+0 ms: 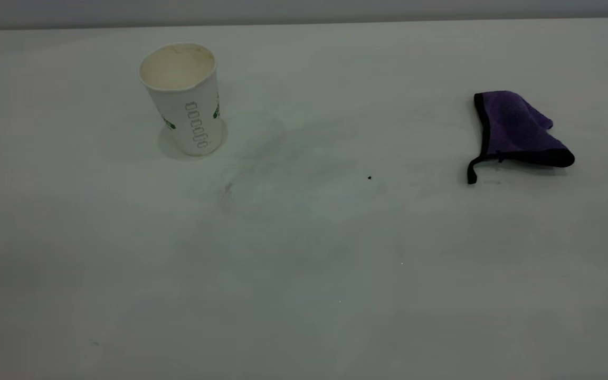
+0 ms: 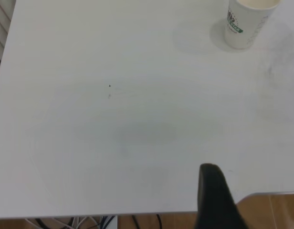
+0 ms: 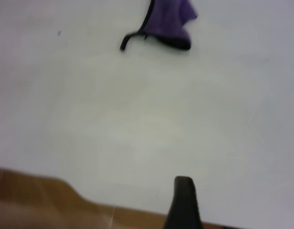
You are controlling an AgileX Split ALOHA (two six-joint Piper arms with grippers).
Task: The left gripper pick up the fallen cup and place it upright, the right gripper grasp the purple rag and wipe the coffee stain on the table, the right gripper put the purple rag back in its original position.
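Observation:
The white paper cup with green print stands upright on the table at the back left. It also shows in the left wrist view. The purple rag lies crumpled at the right, its black loop trailing toward the front; it also shows in the right wrist view. No dark brown coffee stain shows, only a faint smudge in front of the cup. Neither gripper is in the exterior view. A black part of my left gripper hangs over the table's edge, far from the cup. My right gripper is likewise far from the rag.
A tiny black speck lies near the table's middle. Faint grey smears cover the tabletop between cup and rag. Brown floor shows past the table's edge in both wrist views.

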